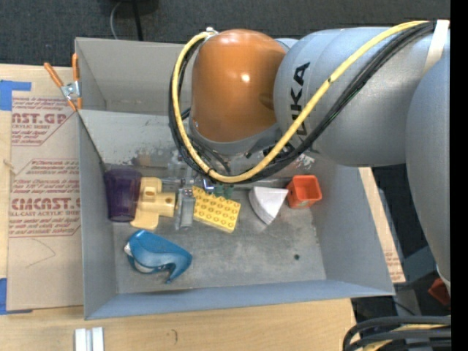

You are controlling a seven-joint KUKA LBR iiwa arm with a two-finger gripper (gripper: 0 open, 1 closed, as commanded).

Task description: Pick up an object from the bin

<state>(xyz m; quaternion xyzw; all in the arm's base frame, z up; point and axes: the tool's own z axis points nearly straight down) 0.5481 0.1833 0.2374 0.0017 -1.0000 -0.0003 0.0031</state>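
Two things lie just beside the gripper (183,209), near the middle of the bin (219,291). Toward the view's left is a cream plastic toy piece (150,202) — blocky, with a raised knob on its upper end. It lies flat on the floor, and its left side is against a purple cup (121,194) tipped on its side. Toward the view's right is a yellow studded plate (217,213) — a flat rectangle with rows of round studs facing up, turned slightly askew and partly under the arm.
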